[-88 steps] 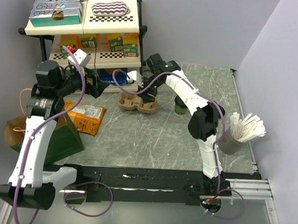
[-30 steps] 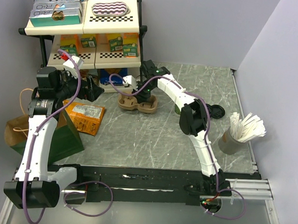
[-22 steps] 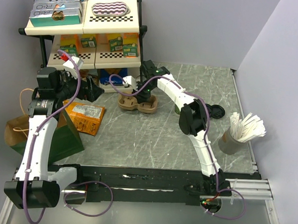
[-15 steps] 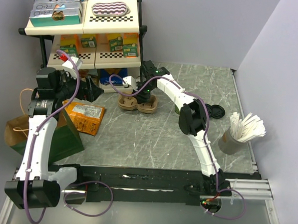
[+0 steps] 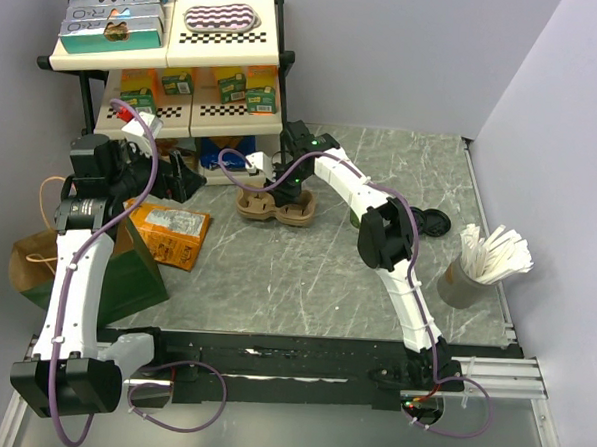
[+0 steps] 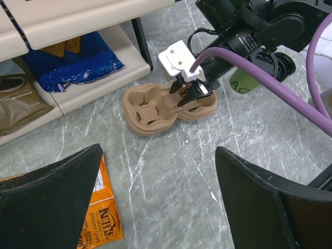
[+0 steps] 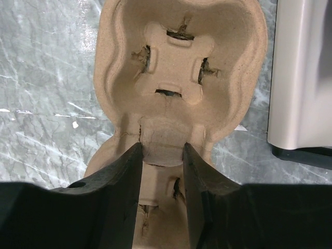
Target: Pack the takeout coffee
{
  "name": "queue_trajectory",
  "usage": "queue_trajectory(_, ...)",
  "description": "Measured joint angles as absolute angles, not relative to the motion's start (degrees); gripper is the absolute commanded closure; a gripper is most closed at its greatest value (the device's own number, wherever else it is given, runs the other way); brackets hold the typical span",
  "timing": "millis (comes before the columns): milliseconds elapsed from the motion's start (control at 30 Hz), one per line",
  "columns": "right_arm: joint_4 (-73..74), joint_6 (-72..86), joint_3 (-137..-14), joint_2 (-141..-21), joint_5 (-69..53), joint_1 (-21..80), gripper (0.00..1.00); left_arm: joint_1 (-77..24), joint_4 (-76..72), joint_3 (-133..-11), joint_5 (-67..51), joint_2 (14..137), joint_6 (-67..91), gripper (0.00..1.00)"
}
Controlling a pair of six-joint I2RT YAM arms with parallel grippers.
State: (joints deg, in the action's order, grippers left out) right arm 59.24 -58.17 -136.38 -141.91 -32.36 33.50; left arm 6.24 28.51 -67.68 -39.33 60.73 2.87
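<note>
Currently your right gripper (image 7: 162,151) pinches the middle ridge of the brown cup carrier (image 7: 174,62), while your left gripper (image 6: 158,150) hangs spread wide.

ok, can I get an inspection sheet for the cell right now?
Surface: grey marbled tabletop, nothing seen amiss.
Job's things: green cup mostly hidden behind the right arm; black lid lying apart on the table; cup carrier holds no cup.
Clutter: orange chip bag, green paper bag, grey cup of white sticks.
Grippers: left gripper open, hovering; right gripper straddles the carrier's centre tab, grip unclear.
Cables: purple cable crosses the cup in the left wrist view.
Surroundings: stocked shelf rack far left; plain walls.
</note>
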Motion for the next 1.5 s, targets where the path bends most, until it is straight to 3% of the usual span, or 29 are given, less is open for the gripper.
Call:
queue_trajectory(433,59.4,-56.3,-135.9,-140.7,-31.3,33.6,0.86,6.3,25.9,-65.9,-40.9,60.6,4.1,0.05)
queue_trajectory(533,59.5,-55.5,-135.0,-139.6,-31.1,33.6,0.90,6.3,25.2,-65.7,-40.9,60.4,4.3,0.05)
queue_trajectory(600,59.4,-54.8,-134.8,-139.2,-31.2,33.6,1.00,6.3,24.6,-65.5,-41.1,60.2,4.4,0.05)
queue_trajectory(967,56.5,-45.7,-134.1,-137.4,-31.2,33.6,1.00,6.3,28.8,-67.9,-39.9,59.9,0.9,0.06)
queue_trajectory(1133,55.5,-41.9,-130.1,-130.4,-32.5,33.6,1.00,6.3,38.0,-77.2,-33.3,59.1,-8.3,0.01)
queue_trajectory(1500,55.8,-40.0,-119.6,-111.3,-36.7,33.6,1.00,6.5,55.2,-93.6,-7.2,55.0,-24.6,0.01)
